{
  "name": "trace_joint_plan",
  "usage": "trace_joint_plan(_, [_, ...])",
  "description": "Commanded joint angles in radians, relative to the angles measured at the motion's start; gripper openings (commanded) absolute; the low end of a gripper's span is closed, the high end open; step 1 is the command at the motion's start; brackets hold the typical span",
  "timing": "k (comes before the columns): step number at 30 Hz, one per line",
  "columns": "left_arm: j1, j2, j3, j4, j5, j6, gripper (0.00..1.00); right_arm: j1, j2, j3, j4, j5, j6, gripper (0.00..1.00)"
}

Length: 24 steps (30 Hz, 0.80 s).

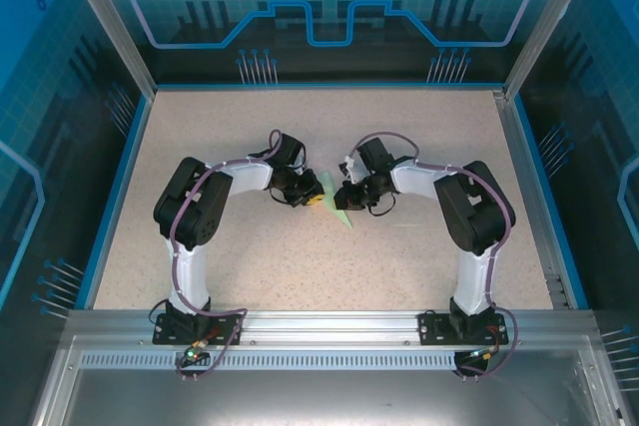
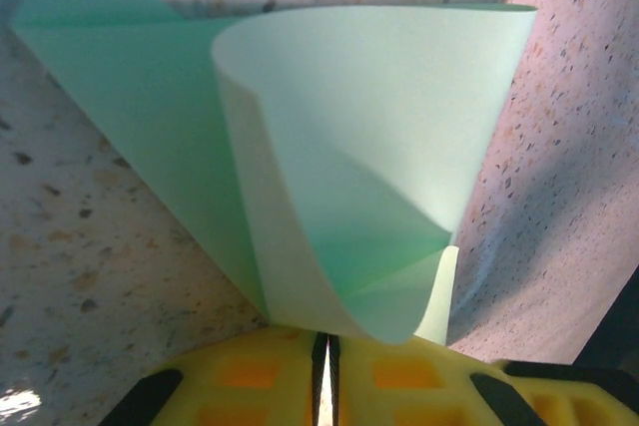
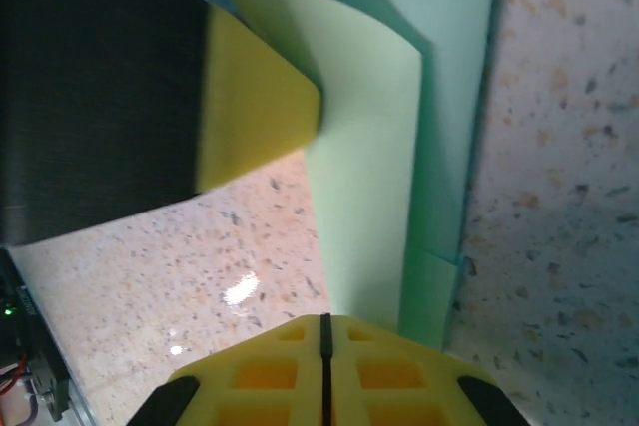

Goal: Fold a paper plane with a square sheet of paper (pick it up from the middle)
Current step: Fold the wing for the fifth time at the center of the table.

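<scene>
- Mint-green paper (image 1: 336,205) sits near the middle of the speckled beige table (image 1: 250,266), between the two grippers, which face each other.
- From above, the paper is a slim, kite-like shape. Its sharp tip points toward the near edge and its wider end lies up between the fingers.
- The left gripper (image 1: 316,198) reaches in from the left and the right gripper (image 1: 347,197) from the right. They are close together, with only the paper between them.
- In the left wrist view, the paper (image 2: 369,147) rises off the table. One flat layer leans away to the left, and a flap curls round in front of it.
- The bottom of that curl runs down into the gap of the left gripper (image 2: 322,376). Its yellow pads are slightly apart.
- In the right wrist view, the right gripper (image 3: 324,356) has its yellow pads closed, with just a dark line between them.
- The paper (image 3: 369,147) stands upright just beyond those pads, and its lower end meets their top edge. Whether it is caught between them cannot be told.
- A yellow finger (image 3: 255,107) of the left gripper presses against the paper's left face.
</scene>
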Motion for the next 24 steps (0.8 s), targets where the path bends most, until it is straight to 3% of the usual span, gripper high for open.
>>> trace_joint_plan(1, [0.002,0.052,0.0,-0.082,-0.078,0.017,0.14,0.014,0.024,0.016,-0.036,0.011,0.0,0.08])
trace_joint_plan(14, [0.002,0.056,0.019,-0.094,-0.083,0.017,0.14,0.021,-0.026,0.009,-0.065,-0.001,-0.022,0.07])
trace_joint_plan(19, [0.002,0.059,0.02,-0.095,-0.08,0.011,0.14,0.053,0.037,0.094,-0.068,0.017,-0.006,0.06])
trace_joint_plan(24, [0.002,0.059,0.017,-0.097,-0.077,0.015,0.14,0.049,0.058,0.061,-0.05,0.043,0.007,0.05])
